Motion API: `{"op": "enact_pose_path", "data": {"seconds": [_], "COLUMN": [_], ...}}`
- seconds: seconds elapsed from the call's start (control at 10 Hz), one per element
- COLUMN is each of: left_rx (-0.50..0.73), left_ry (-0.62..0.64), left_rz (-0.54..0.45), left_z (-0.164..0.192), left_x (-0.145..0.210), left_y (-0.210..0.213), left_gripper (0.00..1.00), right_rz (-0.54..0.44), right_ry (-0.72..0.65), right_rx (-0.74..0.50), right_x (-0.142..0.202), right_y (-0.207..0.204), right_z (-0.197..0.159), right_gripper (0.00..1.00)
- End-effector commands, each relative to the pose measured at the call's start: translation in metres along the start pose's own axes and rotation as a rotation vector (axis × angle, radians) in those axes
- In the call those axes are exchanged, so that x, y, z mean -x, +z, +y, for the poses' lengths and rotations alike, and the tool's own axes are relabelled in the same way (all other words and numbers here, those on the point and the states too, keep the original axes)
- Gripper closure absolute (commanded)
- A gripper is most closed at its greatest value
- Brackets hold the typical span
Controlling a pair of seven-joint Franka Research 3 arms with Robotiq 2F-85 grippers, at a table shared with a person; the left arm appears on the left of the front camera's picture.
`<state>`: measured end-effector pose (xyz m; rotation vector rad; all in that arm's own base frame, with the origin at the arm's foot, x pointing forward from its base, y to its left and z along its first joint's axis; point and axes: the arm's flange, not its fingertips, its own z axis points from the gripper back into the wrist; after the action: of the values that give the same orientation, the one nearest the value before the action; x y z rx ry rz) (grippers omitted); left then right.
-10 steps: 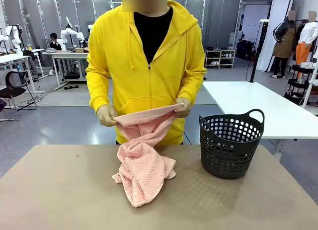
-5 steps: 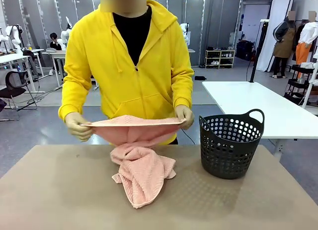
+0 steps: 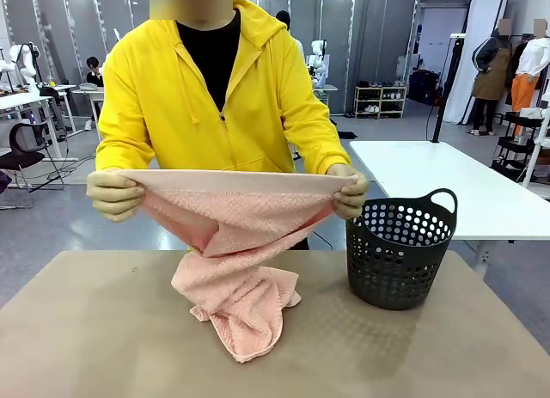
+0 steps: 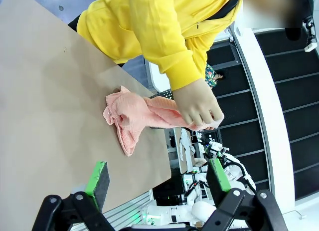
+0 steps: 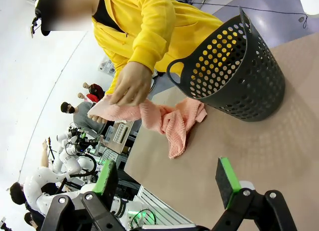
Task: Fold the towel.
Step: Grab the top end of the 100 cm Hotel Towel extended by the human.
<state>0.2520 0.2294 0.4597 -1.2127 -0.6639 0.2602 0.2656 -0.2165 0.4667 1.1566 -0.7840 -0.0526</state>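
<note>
1. Front view
   - The towel (image 3: 236,243) is held by its top hem between the person's two hands, one on the left (image 3: 114,194) and one on the right (image 3: 348,194), above the far edge of the table (image 3: 86,329).
   - The hem is pulled taut, so the long axis runs left to right and roughly level.
   - The rest hangs down twisted. The lower end is heaped on the table mid-width, with its tail pointing toward the near edge.
   - The black basket (image 3: 400,252) stands just right of the heap, apart from it. The right hand is just above the basket's far-left rim.
   - Step judged: the towel is being spread out ahead of a first fold, and no fold is made yet.
   - Next move judged: the bunched lower part has to be untwisted and laid flat, or the lower corners found and brought up to the hem.

2. Left wrist view
   - The left gripper (image 4: 158,176) is seen with its jaws released, wide apart and with nothing between the pads. It hangs over the table edge, well apart from the towel.
   - The heap is seen on the table beyond the pads, and one end is pinched in the person's hand above it.

3. Right wrist view
   - The right gripper (image 5: 167,178) is likewise released and empty, over bare table.
   - The towel is seen draped from the person's hand down to the table, just beside the basket's base. Whether it touches the basket cannot be told.
</note>
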Motion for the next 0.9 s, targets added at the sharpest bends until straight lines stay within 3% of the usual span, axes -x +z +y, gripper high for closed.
{"op": "enact_pose_path", "data": {"seconds": [0.0,0.6,0.8], "left_rx": [0.011,0.000,-0.120], "left_ry": [-0.012,0.000,-0.225], "left_rz": [0.003,0.000,0.098], "left_z": [0.000,0.000,-0.043], "left_x": [0.000,0.000,-0.011], "left_y": [0.001,0.000,-0.002], "left_gripper": [0.00,0.00,0.00], "right_rz": [-0.009,0.000,0.086], "right_ry": [0.012,0.000,0.179], "right_rx": [-0.011,0.000,0.075], "right_x": [-0.003,0.000,-0.020], "right_y": [0.001,0.000,-0.005], "right_z": [0.000,0.000,0.031], "right_gripper": [0.00,0.00,0.00]}}
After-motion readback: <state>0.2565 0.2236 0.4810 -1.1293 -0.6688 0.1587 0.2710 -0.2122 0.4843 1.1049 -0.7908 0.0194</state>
